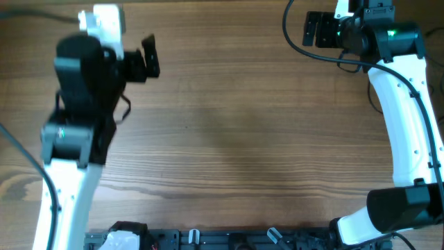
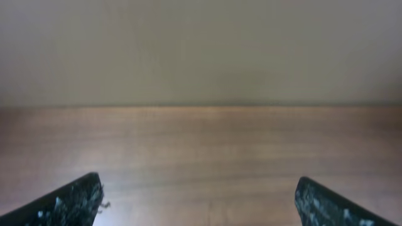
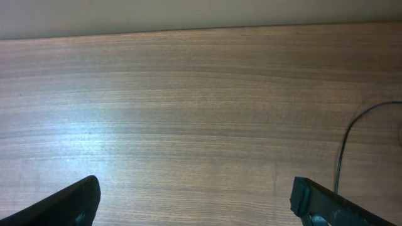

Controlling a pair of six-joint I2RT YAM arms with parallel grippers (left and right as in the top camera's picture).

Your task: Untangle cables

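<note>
Cables: a thin black cord shows on the table at the right of the right wrist view, but its long axis and heading cannot be told.
Table: brown wood-grain table top (image 1: 229, 139), its grain running left to right in the overhead view.
Left claw: black two-finger left gripper (image 1: 154, 57) on a white and black arm, over the far left of the table and aimed toward the far edge. Its jaws are spread wide with nothing between them. Its dark fingers (image 2: 69, 204) sit in the lower corners of the left wrist view.
Right claw: black two-finger right gripper (image 1: 309, 30), over the far right of the table and aimed down toward the far edge. Its jaws are wide and hold nothing, and its fingers (image 3: 63, 204) are far apart over wood grain.
Arm cable: thick black cable (image 1: 291, 38) looping just beside the right gripper and running back along the white right arm.
Near edge: black rail with small clips (image 1: 208, 239). A white part of the left arm shows at its left end.
Background: pale wall (image 2: 201, 50) beyond the table's far edge in the left wrist view.
</note>
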